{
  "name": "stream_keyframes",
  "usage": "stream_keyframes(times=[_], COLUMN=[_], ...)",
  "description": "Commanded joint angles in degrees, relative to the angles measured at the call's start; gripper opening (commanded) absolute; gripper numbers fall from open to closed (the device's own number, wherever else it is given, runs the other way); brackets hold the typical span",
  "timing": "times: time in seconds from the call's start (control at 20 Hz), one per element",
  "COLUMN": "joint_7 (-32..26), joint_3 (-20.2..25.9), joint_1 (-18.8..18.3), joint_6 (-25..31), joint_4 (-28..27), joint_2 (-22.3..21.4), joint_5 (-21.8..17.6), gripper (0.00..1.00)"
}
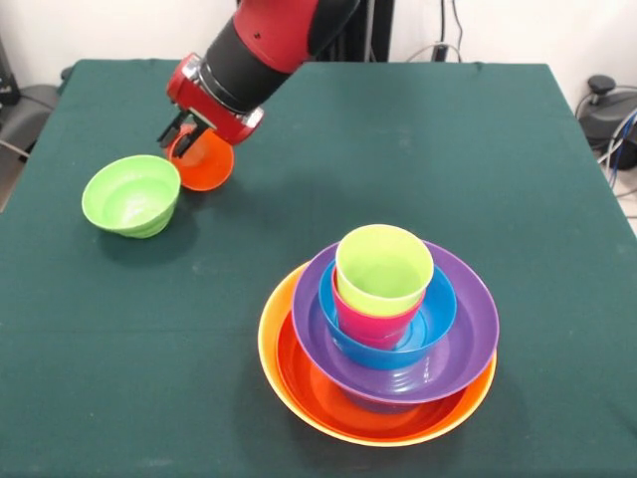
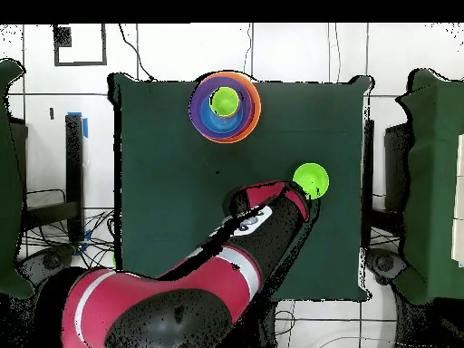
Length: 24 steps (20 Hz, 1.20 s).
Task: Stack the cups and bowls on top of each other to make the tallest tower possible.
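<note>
Front view: orange cup [image 1: 202, 160] tilted, mouth toward camera

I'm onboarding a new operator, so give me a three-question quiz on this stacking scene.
1. True or false: the lime green cup tops the tower.
2. What does the gripper hold?
   A. the orange cup
   B. a blue bowl
   C. nothing
3. Which bowl stands apart from the tower, beside the gripper?

Key
1. True.
2. A.
3. The small green bowl, upright on the green table.
</note>
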Motion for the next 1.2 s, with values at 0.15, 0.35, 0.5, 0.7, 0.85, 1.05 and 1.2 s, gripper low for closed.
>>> stream_keyframes(times=[0.15, 0.35, 0.5, 0.7, 0.85, 1.05, 1.2], joint_7=[-0.94, 0.46, 0.31, 0.46, 1.37, 2.23, 3.69], joint_3=[14.26, 15.7, 19.02, 23.3, 24.53, 26.19, 26.54], joint_1=[-3.61, -4.42, -6.6, -9.6, -10.27, -11.25, -11.29], joint_6=[2.9, 0.15, -3.0, -5.52, -6.08, -7.13, -9.57], joint_4=[1.96, 2.41, 4.25, 7.03, 8.57, 10.54, 11.44], joint_2=[-4.59, -4.51, -6.15, -8.31, -9.18, -10.47, -11.11], joint_5=[1.24, 0.68, 0.63, 0.54, 0.26, 0.18, -0.04], gripper=[0.0, 0.0, 0.0, 0.0, 0.0, 0.0, 0.0])
